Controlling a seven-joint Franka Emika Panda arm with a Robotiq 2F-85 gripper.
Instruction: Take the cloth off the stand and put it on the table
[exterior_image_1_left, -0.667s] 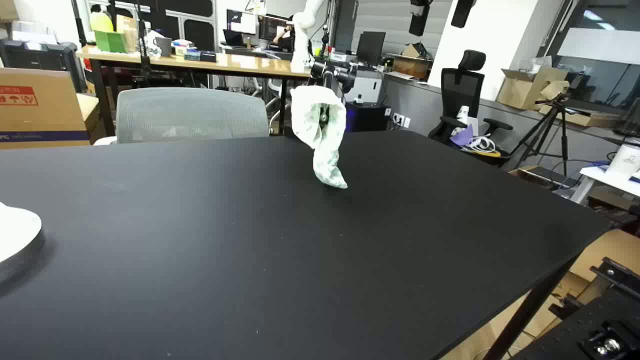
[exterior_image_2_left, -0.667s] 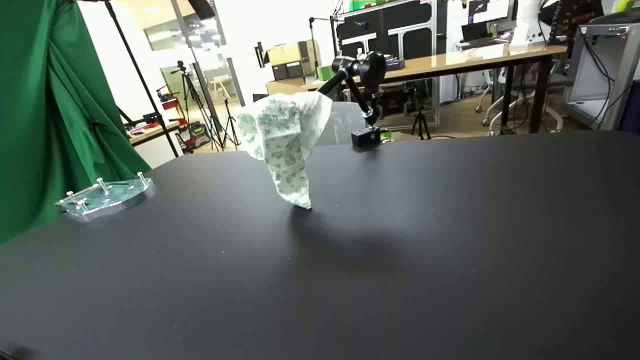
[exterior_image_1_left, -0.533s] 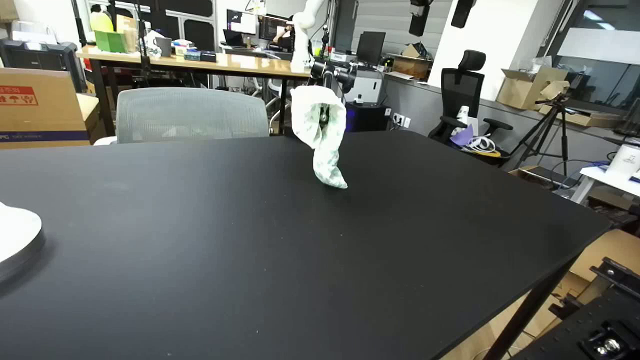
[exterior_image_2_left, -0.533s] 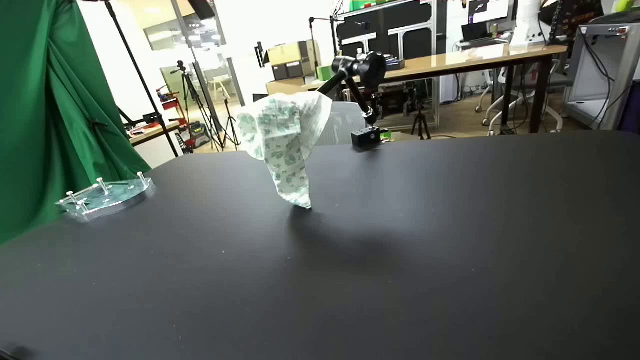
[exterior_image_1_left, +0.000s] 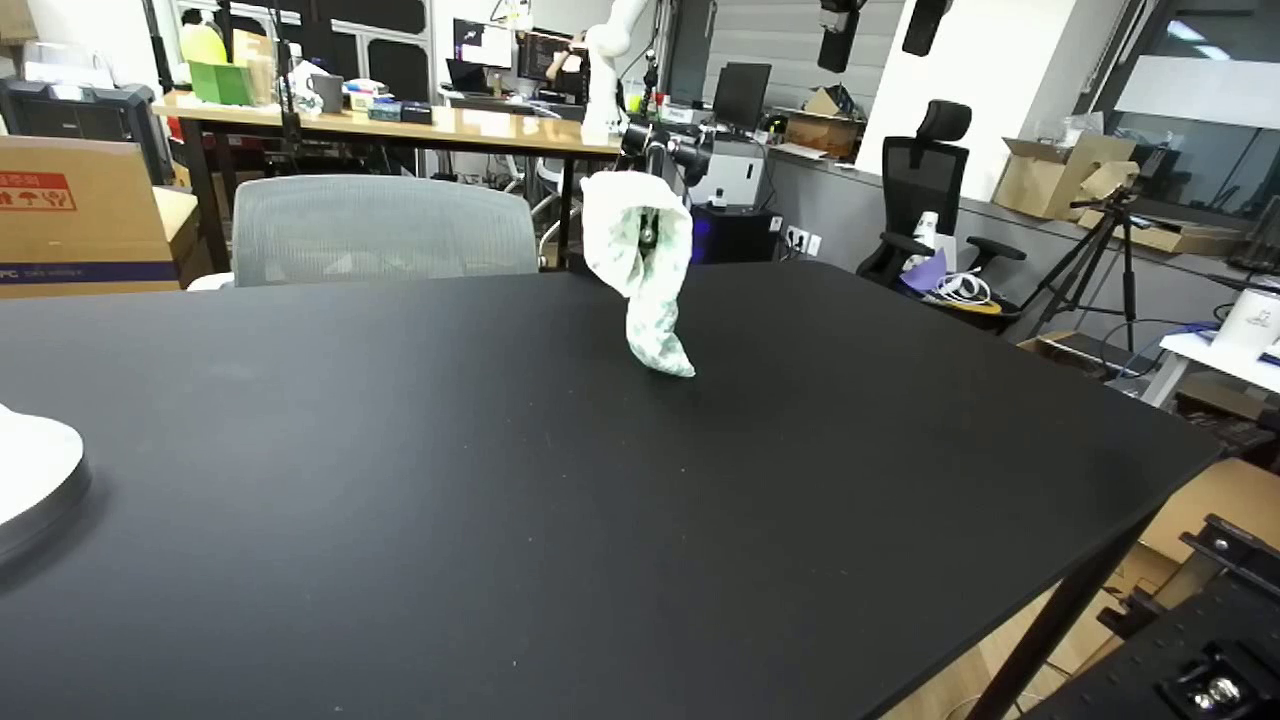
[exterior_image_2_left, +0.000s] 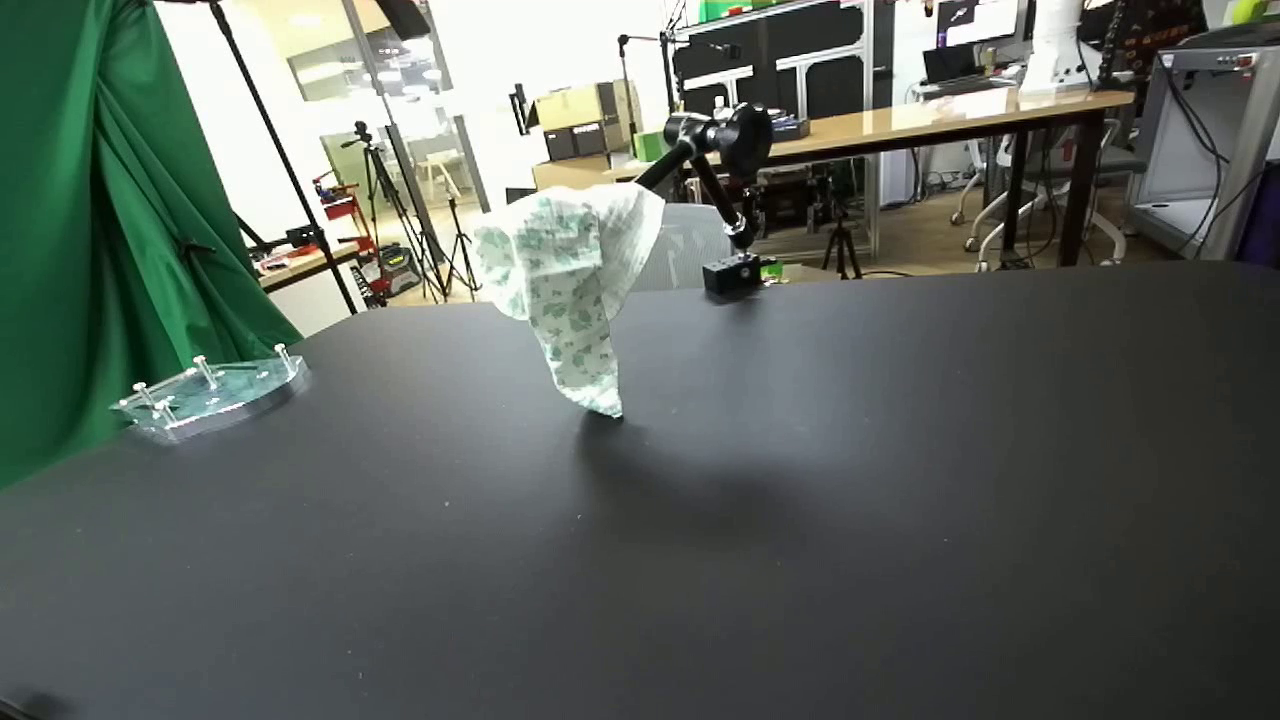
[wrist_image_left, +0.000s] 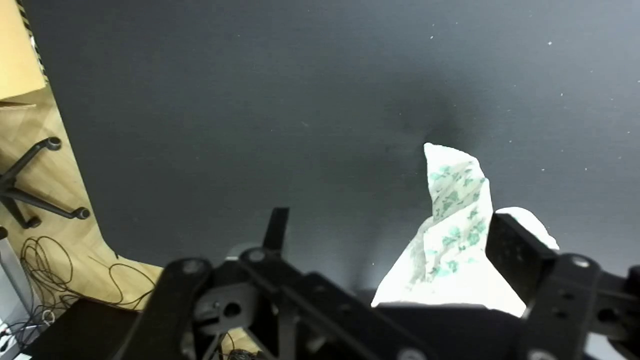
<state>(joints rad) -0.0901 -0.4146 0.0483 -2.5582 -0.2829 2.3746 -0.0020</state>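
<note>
The cloth, white with green leaf prints, drapes over the black jointed stand in both exterior views, cloth and cloth. Its narrow end hangs down near the table; I cannot tell if it touches. The stand rests on a small black base at the table's far side. In the wrist view my gripper is open and empty. The cloth shows below it, nearer the right finger, which hides part of it. Two dark tips at the top of an exterior view look like my gripper, above and right of the cloth.
The black table has its far edge just behind the stand. A clear plate with upright screws lies near a green curtain. A white rounded object sits at the left. A grey chair stands behind the table.
</note>
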